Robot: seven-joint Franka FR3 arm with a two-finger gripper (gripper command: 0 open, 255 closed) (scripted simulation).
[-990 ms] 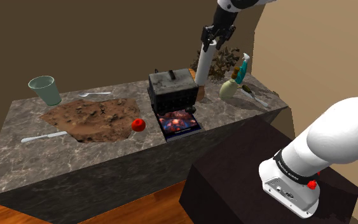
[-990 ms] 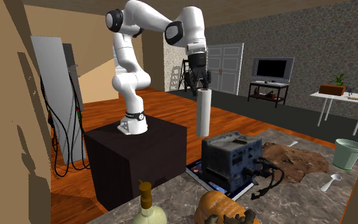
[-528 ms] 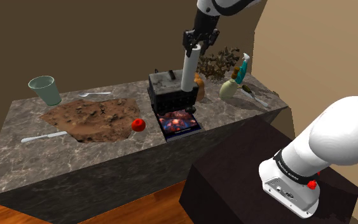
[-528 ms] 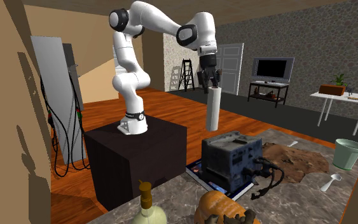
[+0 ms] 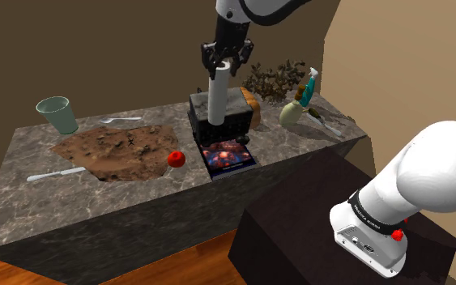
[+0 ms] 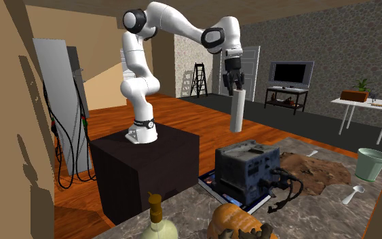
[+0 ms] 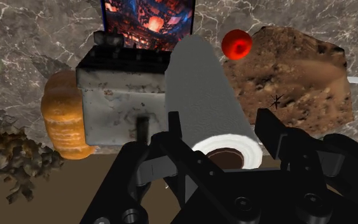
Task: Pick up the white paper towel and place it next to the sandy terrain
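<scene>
Where the wrist view looks along the hand, the jaws are seen closed on the top end of the white paper towel roll point(image 7: 206, 102), one on each side, with the brown core showing between them. The roll point(image 5: 218, 99) is held upright and clear of the table point(image 5: 23, 210). In the shoulder view it is drawn in front of the toaster point(image 5: 236, 113). In the second exterior view it point(image 6: 237, 112) hangs just above that toaster point(image 6: 247, 166).

Just beside the toaster point(image 7: 117, 95) an orange-brown loaf point(image 7: 63, 121) is noted. On the toaster's other side a book with a bright red-and-blue cover point(image 5: 228, 155) lies flat on the table. A red tomato point(image 5: 175, 159) rests at the edge of the brown sandy terrain point(image 5: 117, 150), between the terrain and the book. The roll is well apart from the terrain and above it.

Beyond the terrain a pale green cup point(image 5: 57, 115) stands near the table's far corner. A spoon point(image 5: 121, 121) lies near the terrain's rear edge, and a knife point(image 5: 56, 173) lies at its front. A spray bottle point(image 5: 307, 85) stands toward the shoulder view's right end of the table.
</scene>
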